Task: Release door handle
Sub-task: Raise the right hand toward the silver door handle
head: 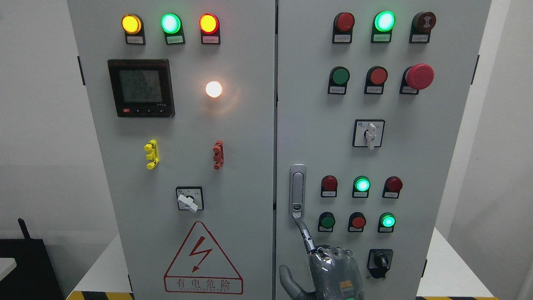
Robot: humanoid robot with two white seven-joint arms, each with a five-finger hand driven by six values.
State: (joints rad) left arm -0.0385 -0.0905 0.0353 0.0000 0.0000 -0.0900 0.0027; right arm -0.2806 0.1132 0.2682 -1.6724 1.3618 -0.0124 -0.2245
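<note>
The silver door handle (297, 191) stands upright at the left edge of the grey cabinet's right door (416, 166). My right hand (309, 246) comes up from the bottom edge below the handle, its back toward the camera. Its index finger (305, 236) is stretched up, and the tip touches the handle's lower end by the lock. The thumb (286, 280) is spread out to the left. The hand grasps nothing. The left arm is out of view.
The right door carries pushbuttons, lit green lamps (362, 183), a red mushroom stop button (419, 76), a white selector switch (370, 134) and a black knob (379, 262) just right of my hand. The left door (187, 166) has a meter, lamps and a warning triangle (202, 260).
</note>
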